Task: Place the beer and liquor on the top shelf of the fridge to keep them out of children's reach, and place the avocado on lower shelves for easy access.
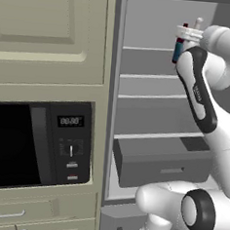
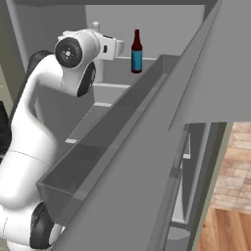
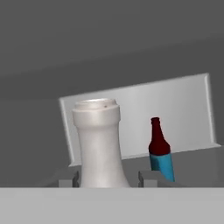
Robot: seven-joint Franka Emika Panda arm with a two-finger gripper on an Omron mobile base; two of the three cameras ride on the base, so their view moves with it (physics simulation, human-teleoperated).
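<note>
The fridge (image 1: 153,22) stands open. My gripper (image 1: 189,33) is up at the top shelf (image 1: 144,76), shut on the neck of the white liquor bottle (image 3: 98,144), which is upright; its cap (image 1: 198,21) pokes above the hand. In the hand view the fingertips (image 3: 148,177) flank the bottle. The beer (image 2: 137,51), a dark red bottle with a blue label, stands free on the top shelf just beside the gripper (image 2: 117,48). The beer (image 3: 160,153) is to the right of the liquor bottle. The lower shelves (image 1: 147,96) are bare. The avocado is out of view.
A dark grey drawer box (image 1: 157,162) sits under the lowest shelf. The open fridge door with its long bin (image 2: 112,147) runs along the right side close to the arm. A black microwave (image 1: 36,145) is set in the cabinets left of the fridge.
</note>
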